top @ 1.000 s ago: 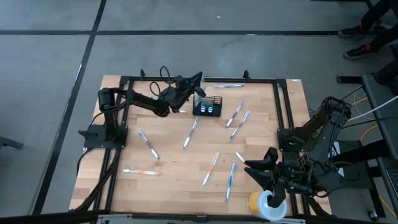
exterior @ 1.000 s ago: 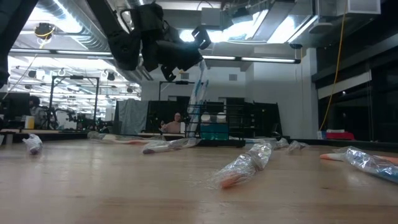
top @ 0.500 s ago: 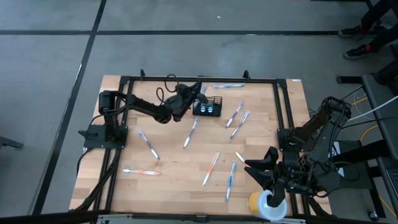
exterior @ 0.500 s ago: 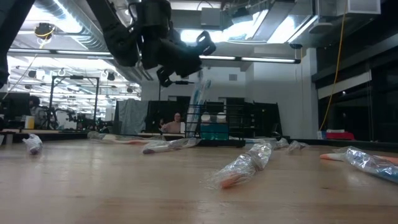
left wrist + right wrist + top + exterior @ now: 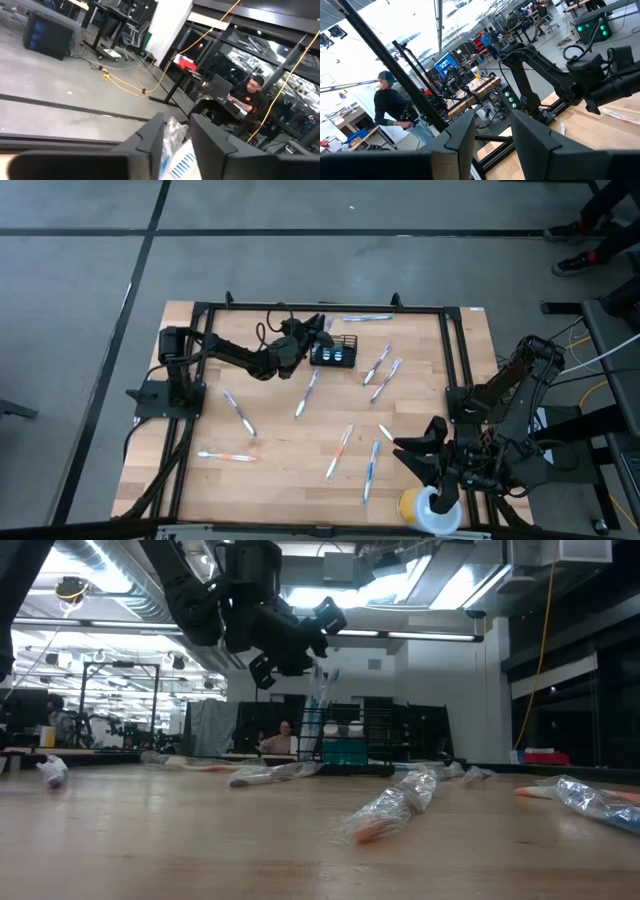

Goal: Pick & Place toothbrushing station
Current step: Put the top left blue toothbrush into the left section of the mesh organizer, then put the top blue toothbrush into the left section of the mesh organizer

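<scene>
The toothbrushing station stands near the middle of the worktop's far edge, with a wrapped toothbrush upright in it, and the left gripper hangs just beside it on its left. Loose toothbrushes lie scattered across the worktop: one along the far edge behind the station, two to its right, one in front of it, two toward the left edge, and three nearer the front right. The right gripper sits at the front right corner, over a cup at the front edge.
</scene>
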Available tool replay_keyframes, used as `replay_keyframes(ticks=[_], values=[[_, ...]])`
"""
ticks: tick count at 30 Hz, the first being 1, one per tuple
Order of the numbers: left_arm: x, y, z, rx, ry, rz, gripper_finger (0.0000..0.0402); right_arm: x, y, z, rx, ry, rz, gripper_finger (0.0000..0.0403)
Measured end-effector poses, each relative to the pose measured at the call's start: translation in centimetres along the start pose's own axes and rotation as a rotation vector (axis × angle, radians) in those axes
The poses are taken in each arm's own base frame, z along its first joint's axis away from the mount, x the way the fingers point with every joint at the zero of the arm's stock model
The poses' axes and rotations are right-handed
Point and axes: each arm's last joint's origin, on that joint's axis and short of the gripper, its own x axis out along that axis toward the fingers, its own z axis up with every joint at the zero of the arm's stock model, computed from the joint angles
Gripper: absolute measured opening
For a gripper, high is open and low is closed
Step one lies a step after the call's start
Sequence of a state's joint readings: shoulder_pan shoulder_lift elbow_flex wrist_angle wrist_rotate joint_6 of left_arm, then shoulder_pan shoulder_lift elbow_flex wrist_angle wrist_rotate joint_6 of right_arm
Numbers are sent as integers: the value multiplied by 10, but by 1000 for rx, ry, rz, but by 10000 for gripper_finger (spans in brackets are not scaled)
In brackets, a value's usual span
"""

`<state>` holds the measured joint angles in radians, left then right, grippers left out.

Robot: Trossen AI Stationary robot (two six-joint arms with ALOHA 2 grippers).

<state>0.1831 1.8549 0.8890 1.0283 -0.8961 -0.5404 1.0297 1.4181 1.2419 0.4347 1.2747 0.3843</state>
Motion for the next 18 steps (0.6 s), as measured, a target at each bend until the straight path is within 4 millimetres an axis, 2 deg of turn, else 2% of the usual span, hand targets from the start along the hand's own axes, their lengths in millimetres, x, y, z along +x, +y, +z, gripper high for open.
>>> replay_keyframes(ticks=[4, 9, 14, 18], values=[[-1, -3, 7, -14, -9, -7, 139, 0, 0, 0, 0, 1, 3, 130], [-5, -11, 30, -42, -47, -25, 176, 0, 0, 0, -1, 3, 7, 130], [-16, -27, 74, 47, -76, -182, 190, 0, 0, 0, -14, 3, 8, 130], [-33, -35, 112, 109, -47, -300, 187, 0, 1, 0, -33, 8, 20, 130]])
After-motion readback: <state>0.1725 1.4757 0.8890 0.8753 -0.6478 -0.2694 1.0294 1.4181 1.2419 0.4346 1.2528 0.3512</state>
